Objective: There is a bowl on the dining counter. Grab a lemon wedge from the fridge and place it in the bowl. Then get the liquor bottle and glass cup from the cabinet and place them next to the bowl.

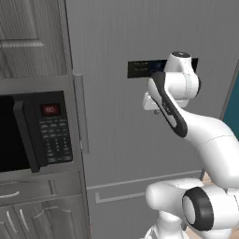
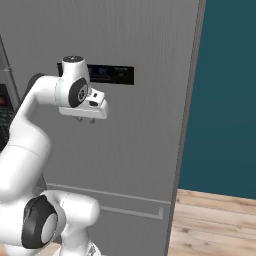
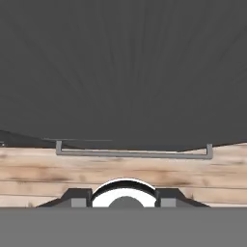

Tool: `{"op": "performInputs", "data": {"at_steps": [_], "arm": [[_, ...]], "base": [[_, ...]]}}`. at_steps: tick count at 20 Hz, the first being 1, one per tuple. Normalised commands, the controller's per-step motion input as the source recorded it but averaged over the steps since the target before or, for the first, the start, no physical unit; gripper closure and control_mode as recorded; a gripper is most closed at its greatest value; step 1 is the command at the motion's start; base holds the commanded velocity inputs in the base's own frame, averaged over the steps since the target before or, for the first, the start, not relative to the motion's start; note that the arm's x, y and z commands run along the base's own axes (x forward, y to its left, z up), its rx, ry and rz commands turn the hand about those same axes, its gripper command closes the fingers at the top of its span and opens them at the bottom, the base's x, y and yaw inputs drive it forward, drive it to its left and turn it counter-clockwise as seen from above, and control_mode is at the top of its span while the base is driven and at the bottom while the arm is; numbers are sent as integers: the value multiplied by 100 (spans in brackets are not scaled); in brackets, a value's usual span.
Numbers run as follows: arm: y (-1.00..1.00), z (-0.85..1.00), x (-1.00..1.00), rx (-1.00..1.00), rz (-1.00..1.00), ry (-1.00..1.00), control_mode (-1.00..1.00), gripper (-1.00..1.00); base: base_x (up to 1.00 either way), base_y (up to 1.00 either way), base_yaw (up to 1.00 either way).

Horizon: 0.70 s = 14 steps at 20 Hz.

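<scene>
The grey fridge (image 1: 140, 140) stands shut in front of me, with a dark display panel (image 1: 140, 68) high on its door. My gripper (image 2: 86, 120) hangs just in front of the door below that panel, pointing down. Its fingers stand apart with nothing between them, so it is open. In the hand view the gripper (image 3: 123, 198) looks down the fridge door (image 3: 123, 72) to the lower drawer handle (image 3: 132, 153) and the wooden floor. The fridge's vertical handle (image 1: 79, 114) is at the door's left edge, left of the gripper. The bowl, lemon wedge, liquor bottle and glass cup are out of view.
A black microwave (image 1: 37, 130) sits built in left of the fridge, with cabinet doors (image 1: 28, 37) above and drawers (image 1: 37, 210) below. Right of the fridge (image 2: 140, 140) are a teal wall (image 2: 225, 100) and open wooden floor (image 2: 215, 225).
</scene>
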Motion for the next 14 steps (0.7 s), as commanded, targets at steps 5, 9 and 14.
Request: {"op": "performInputs", "data": {"at_steps": [5,9,14], "arm": [[0,-2,-9,0,0,-9,-100,-100],[0,-17,-29,0,0,-21,-100,-100],[1,-8,-15,0,0,-18,-100,-100]], "base": [[0,0,0],[0,0,0],[0,0,0]]}}
